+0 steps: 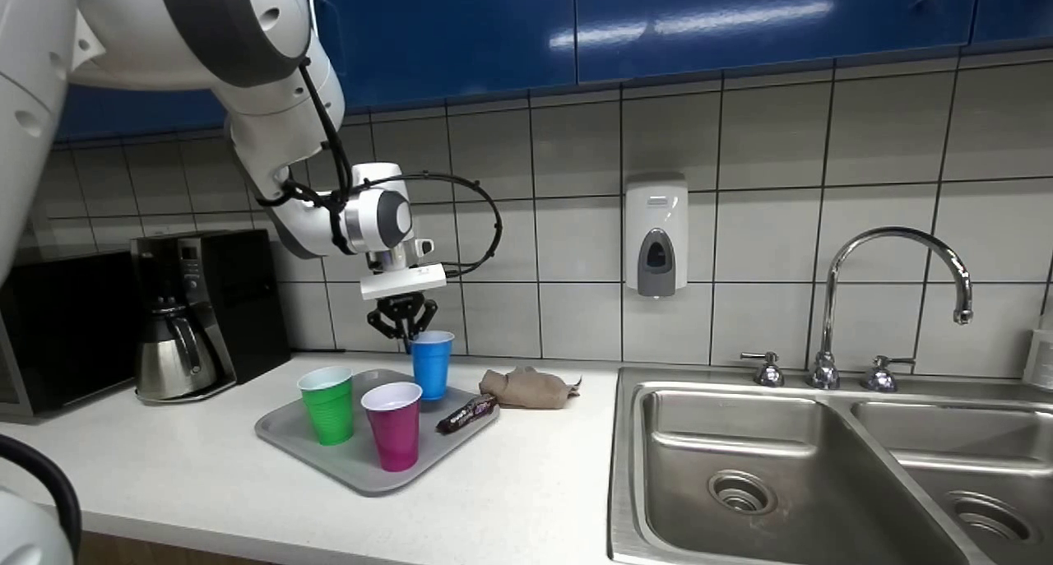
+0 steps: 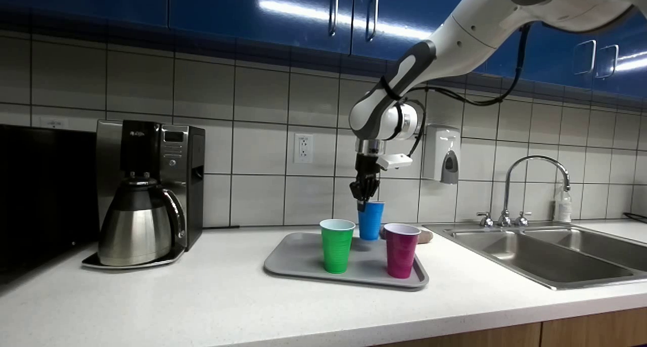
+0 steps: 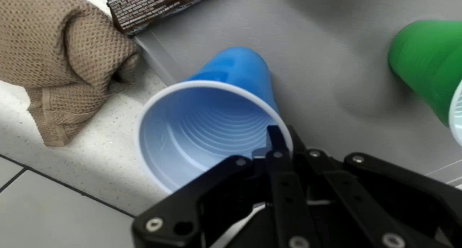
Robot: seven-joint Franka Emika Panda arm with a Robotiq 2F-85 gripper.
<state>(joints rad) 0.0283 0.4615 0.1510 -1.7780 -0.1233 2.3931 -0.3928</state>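
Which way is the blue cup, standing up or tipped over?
Upright: both exterior views show the blue cup with its mouth up and its narrower base down.

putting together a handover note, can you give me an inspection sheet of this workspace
Surface: white counter with a gray tray on it
Things handled: blue cup, upright over the tray; whether its base touches is hard to tell
Clutter: green cup and magenta cup upright on the tray; wrapped bar at its edge; brown cloth beside it
Gripper: closed on the blue cup's rim, one jaw inside the cup, the other outside
Cables: black cable tied along the arm, with a loop standing out
Surroundings: coffee maker, sink, soap dispenser, blue cabinets
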